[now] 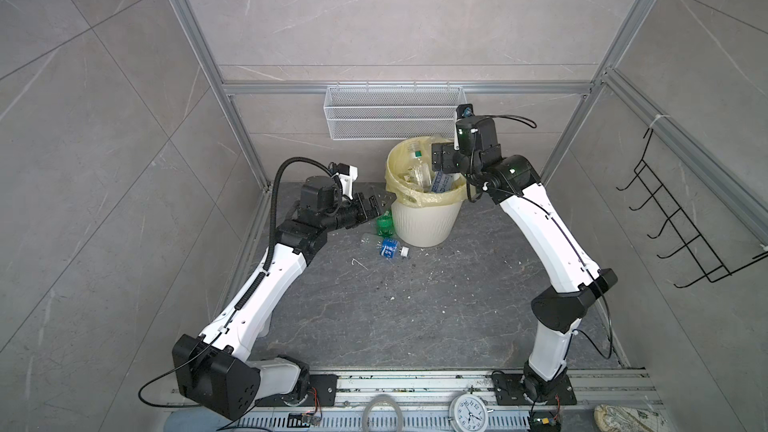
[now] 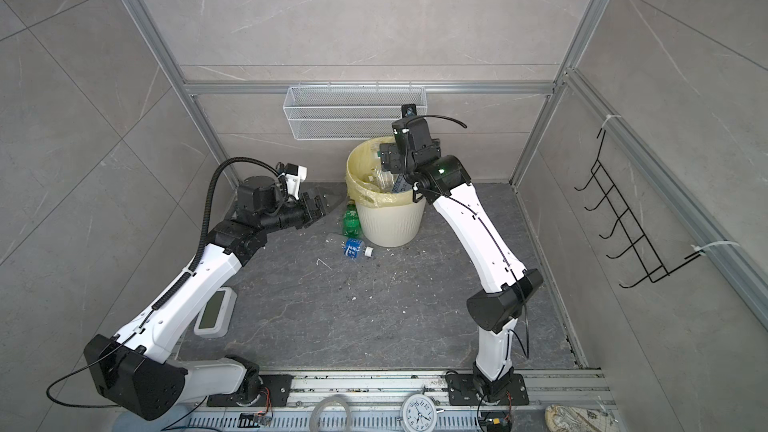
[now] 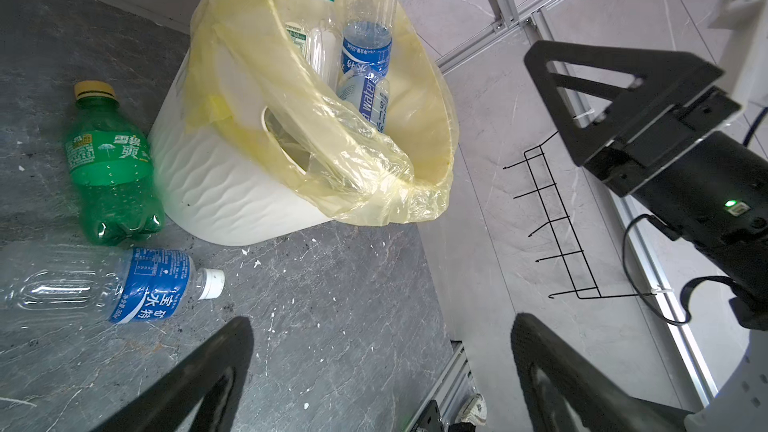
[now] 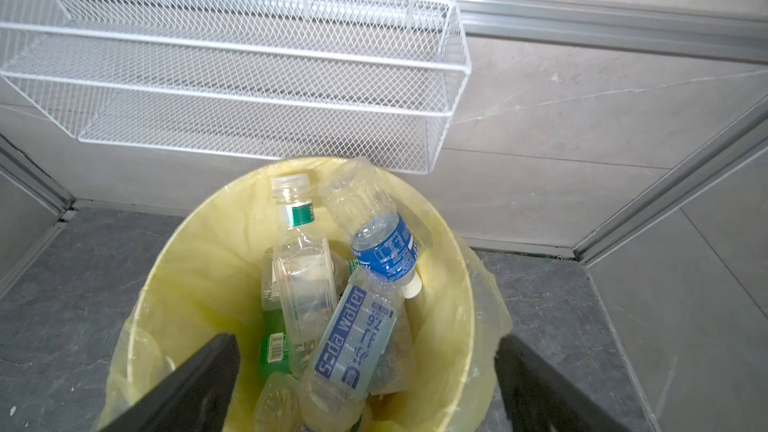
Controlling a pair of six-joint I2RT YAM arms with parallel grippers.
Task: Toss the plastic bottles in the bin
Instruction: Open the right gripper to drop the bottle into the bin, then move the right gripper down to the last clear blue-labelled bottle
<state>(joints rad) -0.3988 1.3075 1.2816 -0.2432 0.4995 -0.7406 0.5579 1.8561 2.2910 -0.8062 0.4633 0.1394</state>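
The bin [image 1: 422, 224] [image 2: 390, 224] is a cream ribbed bucket with a yellow liner, standing at the back of the dark floor. Several plastic bottles [image 4: 353, 338] lie inside it. My right gripper [image 1: 439, 162] [image 4: 365, 340] hangs open over the bin's mouth, nothing between its fingers. On the floor left of the bin a green bottle [image 1: 384, 222] [image 3: 110, 168] lies against its wall. A clear bottle with a blue label [image 1: 384, 246] [image 3: 124, 288] lies just in front of it. My left gripper [image 1: 376, 203] [image 3: 382, 324] is open and empty, just left of and above both.
A white wire mesh basket [image 1: 392, 116] [image 4: 232, 64] hangs on the back wall just above the bin. A black wire hook rack [image 1: 681, 218] is on the right wall. A white display device [image 2: 214, 311] lies under the left arm. A clock [image 1: 469, 411] sits at the front rail.
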